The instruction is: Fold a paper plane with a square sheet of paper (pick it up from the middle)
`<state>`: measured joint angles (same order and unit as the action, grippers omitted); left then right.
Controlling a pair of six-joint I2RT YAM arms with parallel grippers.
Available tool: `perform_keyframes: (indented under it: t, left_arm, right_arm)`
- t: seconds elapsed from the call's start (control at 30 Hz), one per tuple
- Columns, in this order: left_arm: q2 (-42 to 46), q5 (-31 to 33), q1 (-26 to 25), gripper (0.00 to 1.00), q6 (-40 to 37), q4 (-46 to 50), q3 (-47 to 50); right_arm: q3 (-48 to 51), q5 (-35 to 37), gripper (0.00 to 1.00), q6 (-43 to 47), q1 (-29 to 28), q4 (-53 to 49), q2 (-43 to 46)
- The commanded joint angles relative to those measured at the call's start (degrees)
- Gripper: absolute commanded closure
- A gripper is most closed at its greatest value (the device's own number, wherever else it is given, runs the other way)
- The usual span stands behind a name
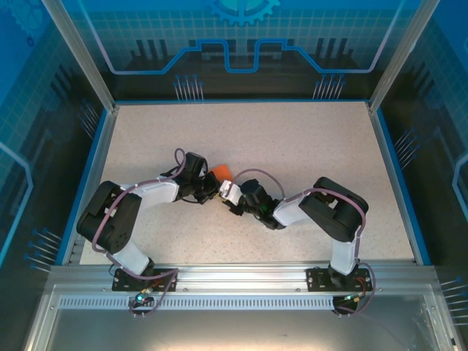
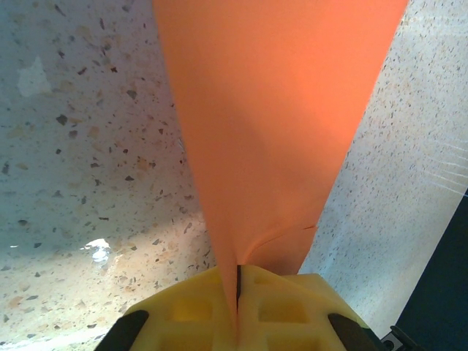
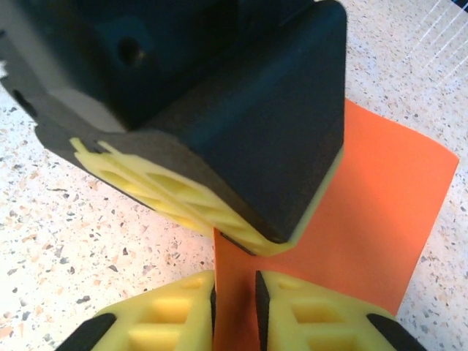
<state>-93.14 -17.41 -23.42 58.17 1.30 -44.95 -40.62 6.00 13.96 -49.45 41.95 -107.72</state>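
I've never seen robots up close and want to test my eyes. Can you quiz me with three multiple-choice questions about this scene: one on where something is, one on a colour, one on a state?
1. Where is the paper?
A) middle of the table, between the left gripper and right gripper
B) far right corner
C) on the near rail

2. What colour is it?
A) blue
B) white
C) orange

3. How is the left gripper?
A) wide open
B) shut on the paper
C) shut on nothing

Answers:
1 A, the top view shows it there.
2 C, it is orange in every view.
3 B, its yellow fingers pinch the sheet's edge.
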Motion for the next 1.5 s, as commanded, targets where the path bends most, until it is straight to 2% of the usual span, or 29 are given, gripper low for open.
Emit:
perform_keyframes:
  t: [0.0,0.13,0.3,0.37,0.47,0.63,0.83,1.17,1.47]
  left_arm:
    - [1.9,-1.5,0.4,0.98,0.0,2.2,-1.6]
    - [2.4,-1.6,0.5,0.95,-0.3,2.8,-2.0]
    - [4.1,-1.0,1.5,0.79,-1.3,4.2,-1.9]
    - [5.4,-0.4,2.7,0.69,-2.1,5.2,-1.8]
    - [7.4,0.6,4.8,0.60,-3.4,6.7,-1.3]
    - [10.4,1.8,8.1,0.48,-5.6,7.8,-0.3]
    - [14.7,4.6,9.5,0.43,-8.8,7.0,2.4]
    - [16.2,2.6,9.5,0.41,-9.9,0.1,7.8]
    - [14.5,0.4,9.4,0.43,-11.9,-3.7,9.9]
  right_arm:
    - [-1.1,-1.0,0.82,-0.9,0.8,-0.9,-0.6]
    - [-1.3,-1.5,0.91,-2.2,1.1,-3.2,-0.4]
    - [-1.7,-4.8,0.99,-6.0,2.4,-6.5,0.9]
    - [-2.1,-7.3,1.00,-8.6,3.2,-8.9,1.9]
    - [-2.7,-11.1,1.00,-12.5,4.4,-11.9,2.7]
    - [-4.3,-15.3,1.00,-18.7,5.6,-15.2,2.6]
    - [-11.0,-18.9,1.00,-26.5,6.6,-23.1,1.7]
    - [-14.9,-26.3,1.00,-38.3,8.6,-22.7,-2.6]
    - [-14.3,-31.0,1.00,-47.1,11.5,-17.5,-6.6]
